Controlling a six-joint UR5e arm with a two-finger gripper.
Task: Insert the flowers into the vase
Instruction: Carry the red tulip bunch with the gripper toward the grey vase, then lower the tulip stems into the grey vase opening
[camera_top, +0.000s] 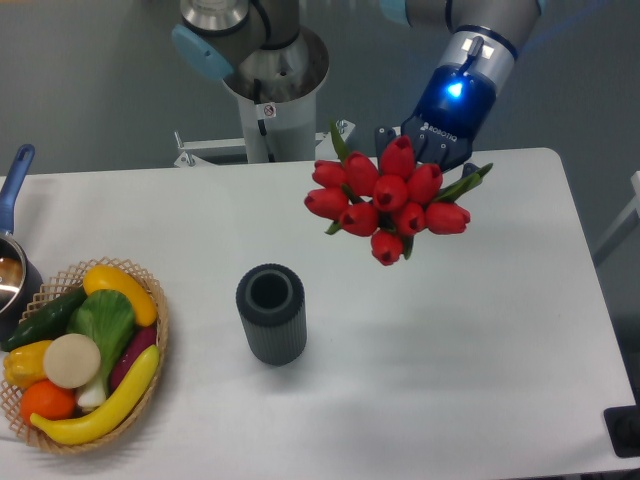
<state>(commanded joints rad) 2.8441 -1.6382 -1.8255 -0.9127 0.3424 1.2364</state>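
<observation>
The flowers (385, 200), a bunch of red closed tulip buds with green leaves, hang in the air above the table, right of centre. My gripper (432, 152) sits behind the bunch, its fingers hidden by the buds, and holds the stems. The vase (271, 313), a short dark grey ribbed cylinder with a round open mouth, stands upright on the white table, below and to the left of the bunch. The bunch is apart from the vase and looks wider than its mouth.
A woven basket (150, 345) of vegetables sits at the front left. A pot with a blue handle (14, 180) is at the left edge. The arm's base (270, 90) stands behind the table's far edge.
</observation>
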